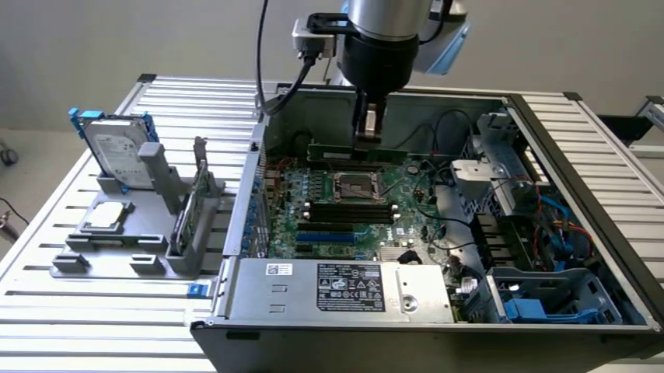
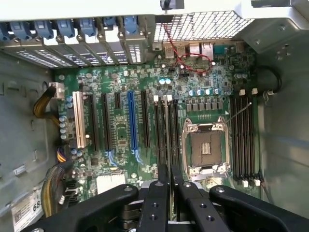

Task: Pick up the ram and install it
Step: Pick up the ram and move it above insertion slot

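A slatted metal desk (image 1: pixel 62 311) carries an open computer case (image 1: pixel 550 128) lying on its side, with the arm (image 1: pixel 382 47) reaching down into it from above. The motherboard (image 1: pixel 405 225) covers the floor of the case, and a silver power supply (image 1: pixel 343 287) lies along the near wall. Toward the exterior view's left, a grey holder (image 1: pixel 124 241) on the desk props up a hard drive (image 1: pixel 117 151).

The claw (image 1: pixel 365 134) is closed on the ram (image 1: pixel 337 152). It pinches the green stick near the middle of its length, so the stick juts out evenly to both sides. The ram hangs level, clear of the board, over the memory slots on the near side of the processor socket (image 1: pixel 353 185). In the wrist view the black fingers (image 2: pixel 159 193) stand close together, in line with a bank of long black memory slots (image 2: pixel 159 130) just beside the socket.

The step in hand appears to be lining the stick up over its slot. Doing this well probably calls for:
- holding the stick parallel to the slot and upright on its edge
- centring it between the slot's end latches
- matching the notch in its lower edge to the slot's key, which cannot be made out here
- moving straight down with even pressure, since a tilted stick would likely bind at one end
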Controlling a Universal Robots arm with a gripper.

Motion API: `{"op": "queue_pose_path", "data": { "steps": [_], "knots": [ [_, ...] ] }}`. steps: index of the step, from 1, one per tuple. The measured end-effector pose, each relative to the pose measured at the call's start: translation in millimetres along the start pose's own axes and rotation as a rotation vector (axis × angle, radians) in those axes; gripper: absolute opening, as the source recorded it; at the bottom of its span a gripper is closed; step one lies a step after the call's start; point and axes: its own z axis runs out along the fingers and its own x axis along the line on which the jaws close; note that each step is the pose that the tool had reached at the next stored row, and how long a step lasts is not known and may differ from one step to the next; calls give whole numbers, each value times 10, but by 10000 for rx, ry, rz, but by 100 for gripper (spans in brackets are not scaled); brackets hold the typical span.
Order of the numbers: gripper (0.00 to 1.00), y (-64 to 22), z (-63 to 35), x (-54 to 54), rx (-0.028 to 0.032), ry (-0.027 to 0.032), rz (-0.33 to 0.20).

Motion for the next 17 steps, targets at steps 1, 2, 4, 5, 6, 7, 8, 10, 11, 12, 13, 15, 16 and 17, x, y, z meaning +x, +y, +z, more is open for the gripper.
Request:
{"op": "queue_pose_path", "data": {
  "steps": [1,2,4,5,6,7,8,10,11,12,13,15,16,17],
  "knots": [
    [14,0,19,-22,1,-1,1],
    [14,1,38,-42,0,0,2],
    [14,-2,67,-75,0,0,7],
    [14,-3,81,-89,1,-1,11],
    [14,-3,96,-99,7,-1,15],
    [14,-2,108,-106,19,-2,16],
    [14,-2,118,-110,39,-5,15],
    [14,-3,139,-116,78,-7,17],
    [14,-3,150,-118,98,-9,18],
    [14,-3,160,-119,117,-11,22],
    [14,-4,172,-119,134,-12,23],
    [14,-4,177,-118,136,-7,23],
    [14,-4,177,-118,137,-7,25],
    [14,-4,178,-119,137,-8,24]
  ]
}}
